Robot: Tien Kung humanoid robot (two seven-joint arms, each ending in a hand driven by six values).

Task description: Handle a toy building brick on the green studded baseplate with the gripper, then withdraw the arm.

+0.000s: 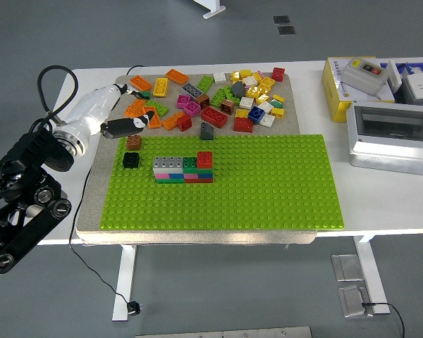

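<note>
The green studded baseplate (268, 183) lies across the table's middle on a grey mat. On its left part stands a small stack of bricks (184, 169): grey, green and red on top, pink, blue and red below. A black brick (131, 160) and a brown brick (133, 141) sit at the plate's far left corner. My left hand (130, 124), white with black fingers, hovers over the mat's left edge, left of the stack and above the brown brick. Its fingers are stretched out and hold nothing. The right arm is out of view.
A pile of loose coloured bricks (218, 95) covers the mat behind the baseplate. A yellow box (359, 84) and a grey electrical enclosure (391, 134) stand at the table's right end. A black cable (49, 88) loops off my left arm.
</note>
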